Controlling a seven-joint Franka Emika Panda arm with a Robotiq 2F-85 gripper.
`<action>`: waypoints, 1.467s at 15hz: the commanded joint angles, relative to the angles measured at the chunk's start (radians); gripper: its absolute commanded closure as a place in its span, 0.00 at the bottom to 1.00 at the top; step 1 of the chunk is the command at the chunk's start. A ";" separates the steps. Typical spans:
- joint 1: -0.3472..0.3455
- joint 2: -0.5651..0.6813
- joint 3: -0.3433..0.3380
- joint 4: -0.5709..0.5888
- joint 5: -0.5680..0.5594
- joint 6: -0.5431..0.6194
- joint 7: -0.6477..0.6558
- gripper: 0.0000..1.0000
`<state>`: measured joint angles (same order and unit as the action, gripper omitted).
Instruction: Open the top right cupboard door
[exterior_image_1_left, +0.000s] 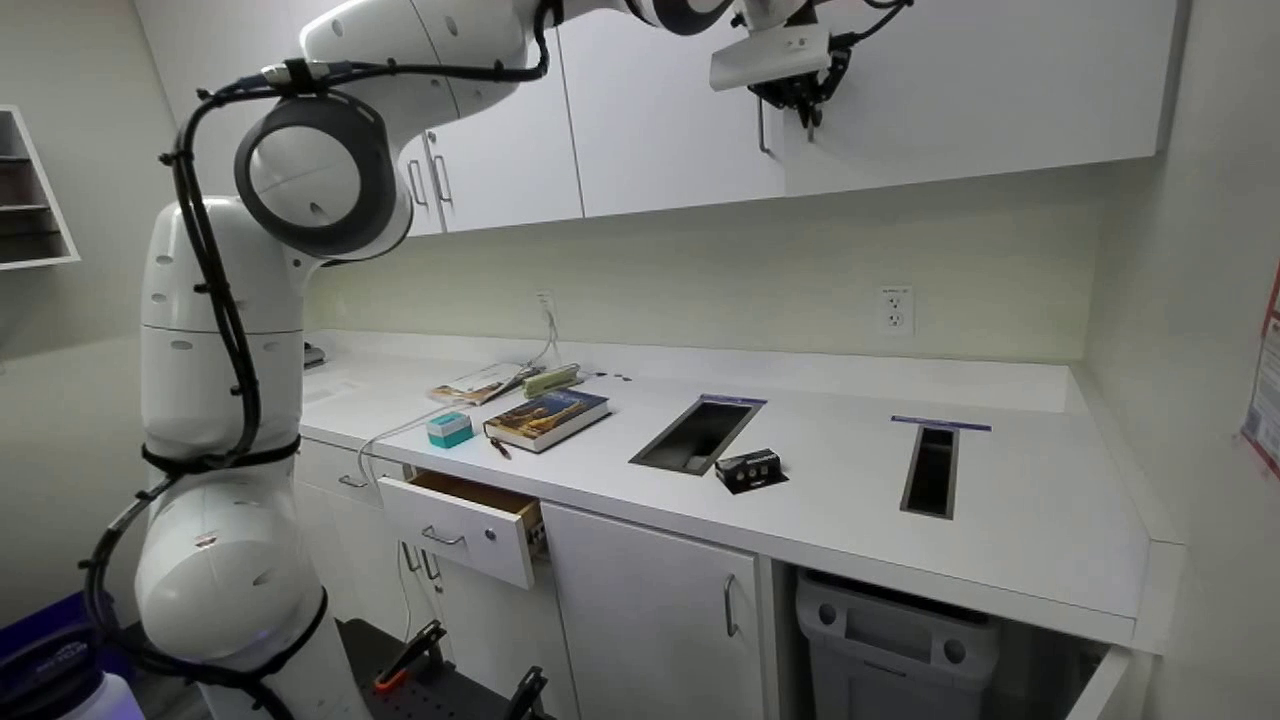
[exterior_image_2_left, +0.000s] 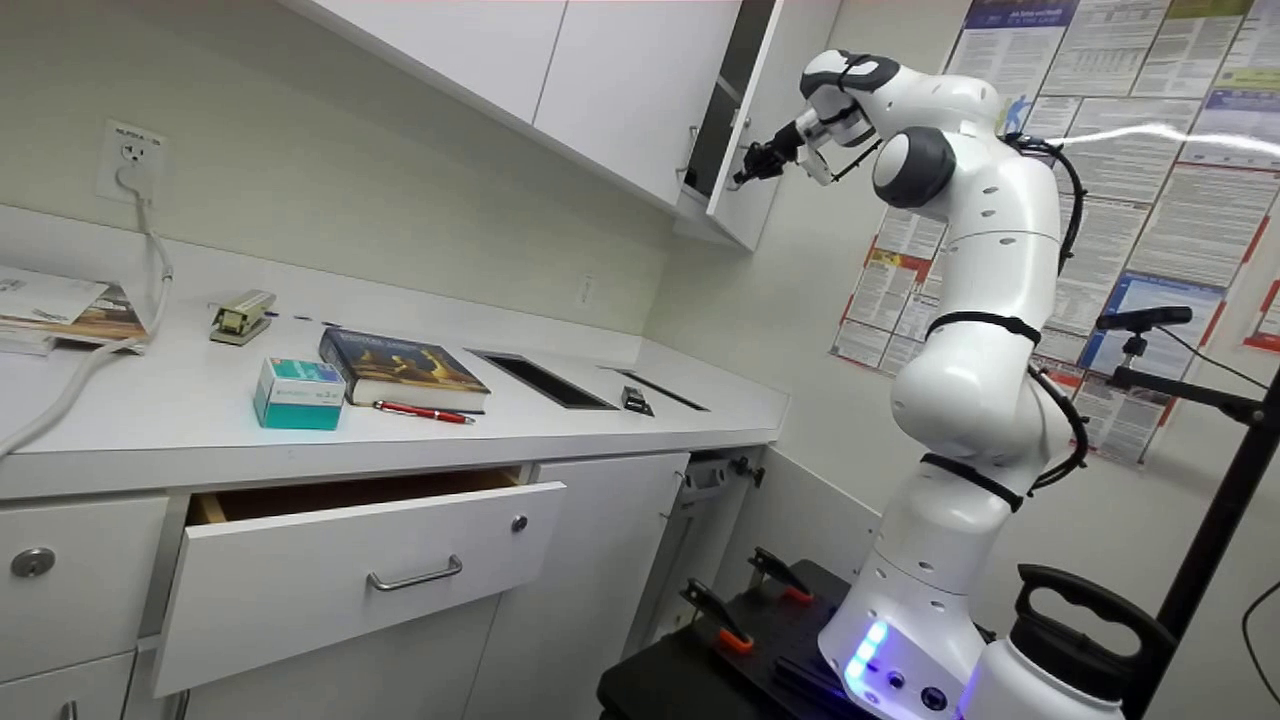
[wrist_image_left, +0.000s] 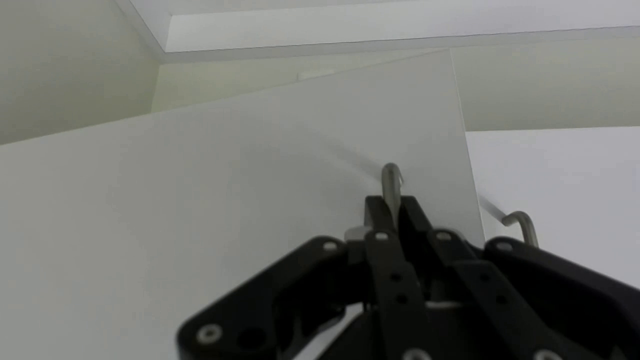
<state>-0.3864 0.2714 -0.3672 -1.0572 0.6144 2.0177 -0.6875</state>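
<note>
The top right cupboard door (exterior_image_1_left: 980, 95) is a wide flat white door, also visible in an exterior view (exterior_image_2_left: 778, 110), where it stands partly open with a dark gap beside it. The wrist view shows its face (wrist_image_left: 200, 190) angled out from the cupboard. My gripper (wrist_image_left: 392, 207) is closed around the door's silver bar handle (wrist_image_left: 391, 180), with the bar between the two fingertips. The gripper also shows at the handle in both exterior views (exterior_image_1_left: 803, 112) (exterior_image_2_left: 745, 175). The handle's lower end (exterior_image_1_left: 811, 133) pokes out below the fingers; the rest is hidden by them.
The narrower upper door (exterior_image_1_left: 670, 120) with its own handle (wrist_image_left: 522, 222) is shut next to it. A side wall (exterior_image_2_left: 800, 290) stands close on the hinge side. Below is the white counter (exterior_image_1_left: 830, 430) with a book (exterior_image_1_left: 548, 418), and a drawer (exterior_image_1_left: 460, 525) is pulled out.
</note>
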 joint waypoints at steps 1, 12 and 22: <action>-0.114 0.014 -0.025 0.017 0.137 0.009 -0.126 0.98; -0.151 0.018 -0.003 0.058 0.195 -0.213 -0.275 0.98; -0.490 0.245 0.016 0.381 0.439 -0.581 -0.439 0.98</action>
<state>-0.7876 0.3912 -0.3493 -0.8135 0.9977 1.4797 -1.1420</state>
